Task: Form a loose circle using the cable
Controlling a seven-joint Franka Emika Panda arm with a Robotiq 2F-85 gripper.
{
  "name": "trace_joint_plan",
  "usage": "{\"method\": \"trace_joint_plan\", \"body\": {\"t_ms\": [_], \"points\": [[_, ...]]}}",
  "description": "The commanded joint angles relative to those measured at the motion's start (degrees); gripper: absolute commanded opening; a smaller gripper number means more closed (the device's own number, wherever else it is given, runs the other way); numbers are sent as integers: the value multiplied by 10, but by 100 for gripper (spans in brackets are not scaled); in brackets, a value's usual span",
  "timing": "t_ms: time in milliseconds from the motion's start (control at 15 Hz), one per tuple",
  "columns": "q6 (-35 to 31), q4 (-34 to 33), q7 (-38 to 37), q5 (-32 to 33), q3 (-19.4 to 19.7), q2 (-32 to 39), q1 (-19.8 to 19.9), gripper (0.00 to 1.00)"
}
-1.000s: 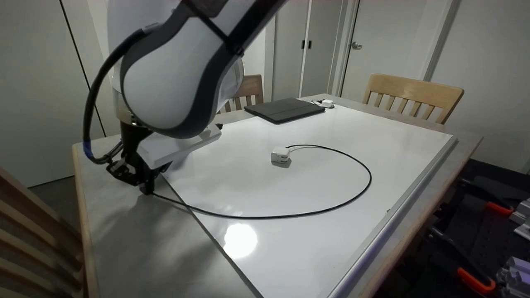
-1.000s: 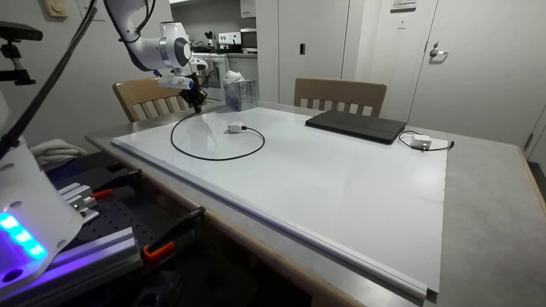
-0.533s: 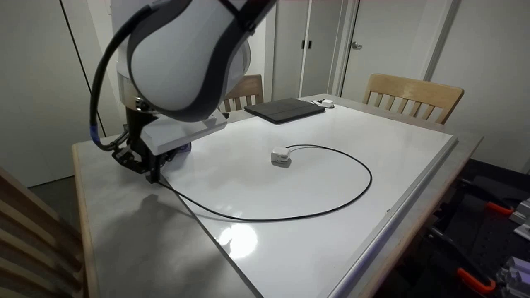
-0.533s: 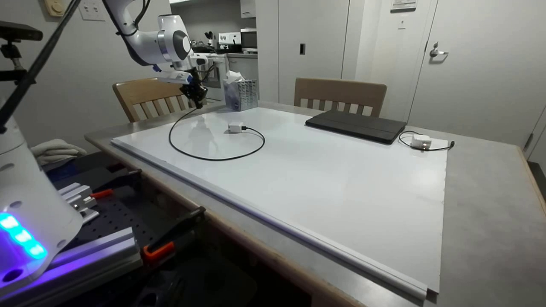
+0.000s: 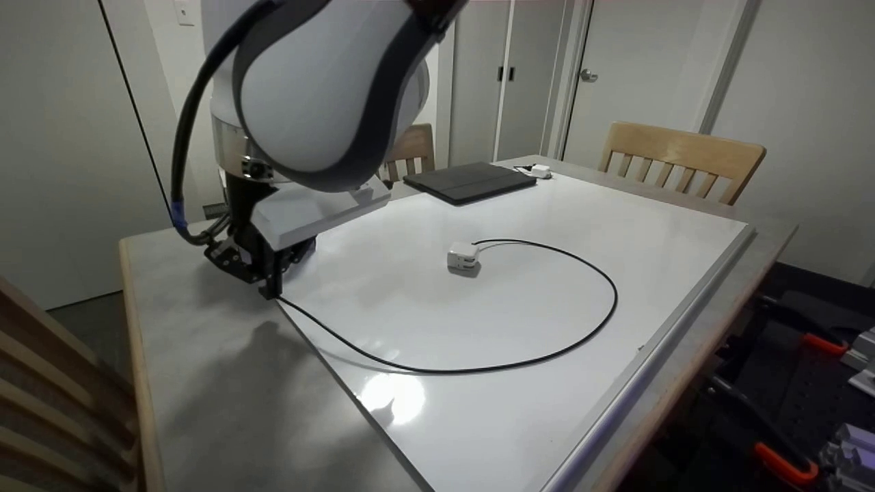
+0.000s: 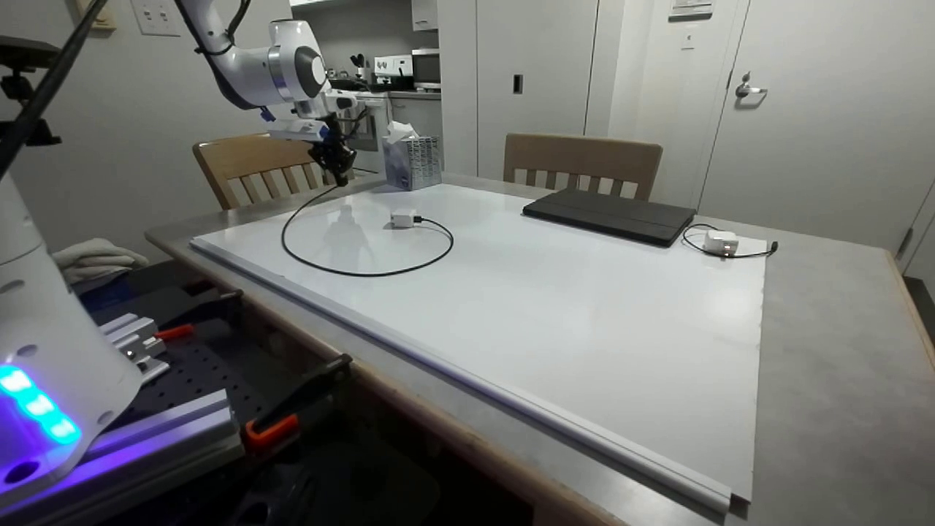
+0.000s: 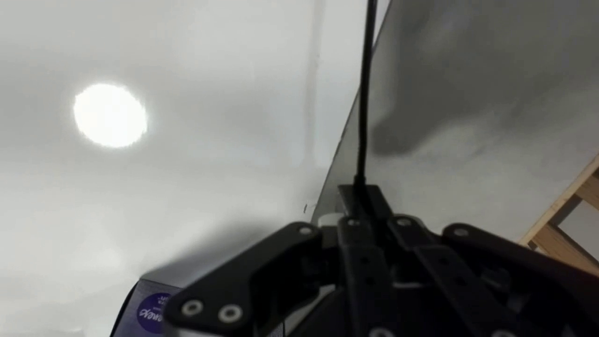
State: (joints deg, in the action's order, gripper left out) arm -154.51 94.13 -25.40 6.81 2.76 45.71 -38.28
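1. Lights [image 6: 40,405], blue, are seen at the far left of an exterior view, set in the robot's white base [image 6: 55,314]; pale folded cloths [image 6: 98,259] are piled behind it.
2. A wooden chair [image 6: 237,161] is partly hidden by the white arm [image 6: 252,84], by which the fingers [image 7: 347,199] are carried above the counter [image 6: 840,329].
3. The fingers are pressed together on the black cable [image 7: 364,84], which is seen in the wrist view to be led straight out from between their tips; the part gripped is hidden.
4. From the fingers, raised above the surface near one edge of the whiteboard [image 6: 584,329], the cable is sloped downward, and on the whiteboard it is curved round in a wide, incomplete loop, shown in both exterior views.
5. The cable's other end is joined to a white connector [image 6: 403,218], which is set on the whiteboard well apart from the fingers, a gap being left between the two.
6. A tissue box [image 6: 413,164] is placed near the fingers, toward the counter's far edge.
7. A second chair [image 6: 584,152] is seen behind the counter.
8. A dark laptop [image 6: 610,215] is laid flat along the whiteboard's far side.
9. Just beside the laptop, a white adapter [image 6: 721,243] is placed near a corner of the whiteboard.
10. At the far right, a pale door [image 6: 818,131] is seen beyond.
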Motion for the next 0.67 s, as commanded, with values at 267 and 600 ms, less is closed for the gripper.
{"method": "trace_joint_plan", "body": {"t_ms": [267,600], "points": [[16,-81,-204,37,126,60,-83,2],[22,-84,-237,40,121,57,-67,6]]}}
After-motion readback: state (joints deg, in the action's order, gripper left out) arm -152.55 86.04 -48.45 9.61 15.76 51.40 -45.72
